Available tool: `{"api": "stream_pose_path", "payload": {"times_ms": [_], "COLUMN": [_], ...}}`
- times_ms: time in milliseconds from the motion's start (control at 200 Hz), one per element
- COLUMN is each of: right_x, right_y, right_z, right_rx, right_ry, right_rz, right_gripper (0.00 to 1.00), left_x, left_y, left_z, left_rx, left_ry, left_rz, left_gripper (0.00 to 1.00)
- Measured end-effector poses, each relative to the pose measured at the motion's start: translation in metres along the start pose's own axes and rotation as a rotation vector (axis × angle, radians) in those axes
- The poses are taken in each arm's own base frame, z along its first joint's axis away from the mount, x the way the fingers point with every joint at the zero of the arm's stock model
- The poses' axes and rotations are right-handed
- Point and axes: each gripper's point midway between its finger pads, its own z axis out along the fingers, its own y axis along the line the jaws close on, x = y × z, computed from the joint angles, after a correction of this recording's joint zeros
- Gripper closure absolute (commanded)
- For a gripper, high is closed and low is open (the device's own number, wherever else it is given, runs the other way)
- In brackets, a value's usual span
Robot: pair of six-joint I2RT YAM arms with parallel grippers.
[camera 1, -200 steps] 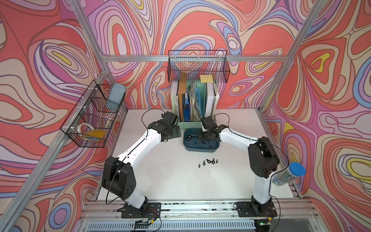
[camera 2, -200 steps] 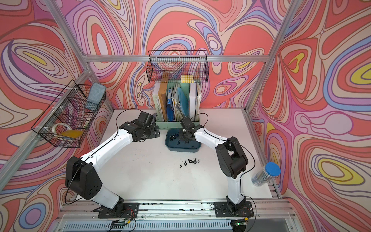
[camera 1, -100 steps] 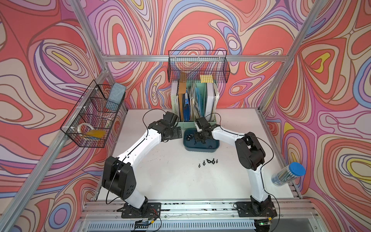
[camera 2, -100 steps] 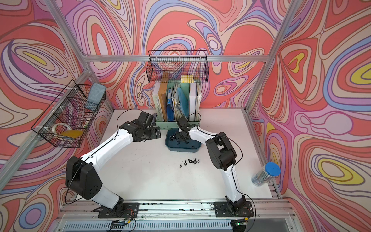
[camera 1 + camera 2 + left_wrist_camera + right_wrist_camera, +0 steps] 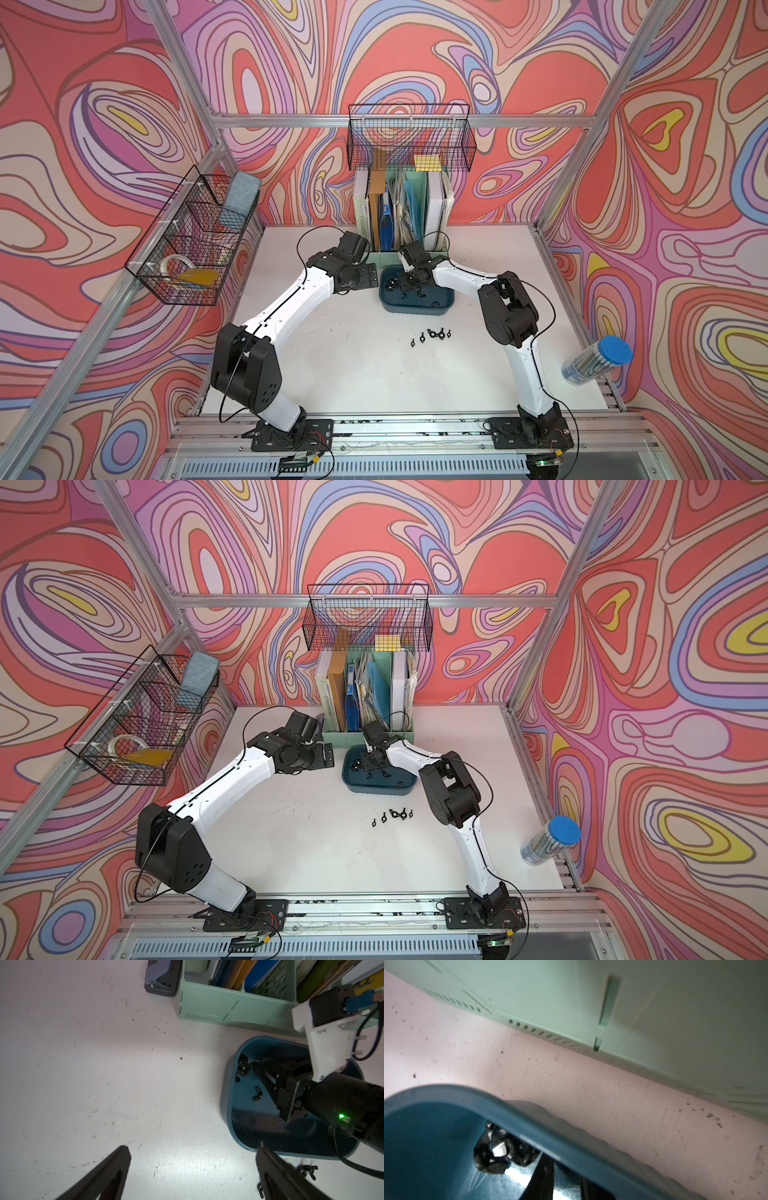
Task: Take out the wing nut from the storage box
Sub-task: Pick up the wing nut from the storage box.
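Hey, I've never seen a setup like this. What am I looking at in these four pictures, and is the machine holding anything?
It is a robot with two white-and-black arms at a white table. Two pictures look down from overhead. The two others come from a camera on each arm's wrist. Each arm ends in a pincer. The left pincer hangs open and empty beside the dark teal storage box. The right pincer reaches into that box, where a wing nut lies among other black pieces. Whether it grips one, I cannot tell. Some small black fasteners lie on the table in front of the box, and a mint-green file holder stands behind it.
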Motion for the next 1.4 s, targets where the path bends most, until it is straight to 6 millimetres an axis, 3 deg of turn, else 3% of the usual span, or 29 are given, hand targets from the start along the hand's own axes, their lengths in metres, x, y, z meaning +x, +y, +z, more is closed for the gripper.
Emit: {"api": "stream_pose_path", "payload": {"times_ms": [200,436,651,881,1102,1402], "right_x": [0.0,-0.004,-0.003,0.015,0.018,0.006], "right_y": [0.0,0.003,0.004,0.005,0.011,0.03], "right_z": [0.0,0.001,0.0,-0.013,-0.046,-0.111], "right_rx": [0.0,-0.008,-0.019,-0.037,-0.078,-0.198], "right_ry": [0.0,-0.01,-0.012,0.018,-0.001,-0.089], "right_rz": [-0.009,-0.018,-0.007,0.028,0.059,0.084], "right_gripper": [0.78,0.99,1.0,1.0,1.0,1.0], "left_x": [0.001,0.003,0.005,0.007,0.008,0.012], "left_y": [-0.002,-0.005,-0.006,-0.01,-0.022,-0.048], "left_z": [0.0,0.0,0.002,0.003,0.003,0.008], "left_rx": [0.011,0.031,0.038,0.062,0.126,0.309], "left_ry": [0.007,0.018,0.023,0.034,0.044,0.088], "left_rz": [0.0,0.0,-0.001,-0.01,-0.031,-0.113], "left_gripper": [0.01,0.01,0.04,0.12,0.23,0.42]}}
